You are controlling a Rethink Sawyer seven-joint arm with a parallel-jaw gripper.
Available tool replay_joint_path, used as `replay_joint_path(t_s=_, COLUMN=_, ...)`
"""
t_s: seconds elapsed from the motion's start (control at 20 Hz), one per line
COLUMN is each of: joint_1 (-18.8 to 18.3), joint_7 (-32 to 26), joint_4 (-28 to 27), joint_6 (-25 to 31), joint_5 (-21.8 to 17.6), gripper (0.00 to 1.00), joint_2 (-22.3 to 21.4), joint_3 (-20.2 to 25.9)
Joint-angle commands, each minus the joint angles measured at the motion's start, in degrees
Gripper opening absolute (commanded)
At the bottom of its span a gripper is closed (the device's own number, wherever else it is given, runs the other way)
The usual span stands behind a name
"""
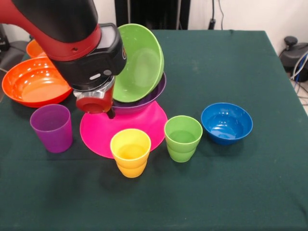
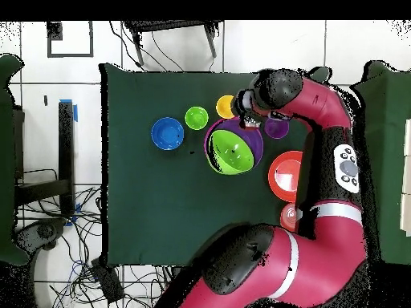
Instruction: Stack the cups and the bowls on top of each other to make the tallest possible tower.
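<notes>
Dark green cloth covers the counter [image 1: 231, 192], white wall and cables behind it. Red and black arm [image 1: 53, 24] comes down from upper left in the front view, ending in the tool [image 1: 98, 103], which sits low against the left side of the tower [image 1: 134, 96], just above the pink base. The tool is closed. Can't tell whether it grips anything; the wrist body hides that.

Tower: pink bowl [image 1: 103, 134] upside down on the cloth, purple bowl [image 1: 144, 102] upright on it, lime green bowl [image 1: 139, 62] on top, tilted steeply so its open side faces the camera. Overhead view shows the lime green bowl [image 2: 231, 152] nested in the purple bowl, near the counter's middle.

Cups in the front view: purple cup [image 1: 51, 127] left of the pink bowl, close to its rim; yellow cup [image 1: 130, 151] in front, overlapping the pink bowl's near edge in the picture; green cup [image 1: 183, 138] just right of yellow, not touching. All three upright.

Small blue bowl [image 1: 226, 122] stands upright right of the green cup, apart from it. Large orange bowl [image 1: 36, 82] at far left, upright, small orange bowl [image 1: 34, 48] behind it, mostly hidden by the arm.
</notes>
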Motion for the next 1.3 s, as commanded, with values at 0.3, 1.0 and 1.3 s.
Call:
replay_joint_path(t_s=0.3, joint_1=1.18, joint_7=-15.26, joint_4=-7.67, joint_6=0.94, joint_5=-3.83, gripper=0.00, joint_2=5.45, joint_3=4.06)
replay_joint_path(t_s=1.0, joint_1=1.49, joint_7=-17.43, joint_4=-4.31, joint_6=-1.69, joint_5=-4.56, gripper=0.00, joint_2=4.26, joint_3=3.84)
replay_joint_path(t_s=1.3, joint_1=1.53, joint_7=-17.65, joint_4=-4.19, joint_6=-1.15, joint_5=-4.50, gripper=1.00, joint_2=4.25, joint_3=4.09)
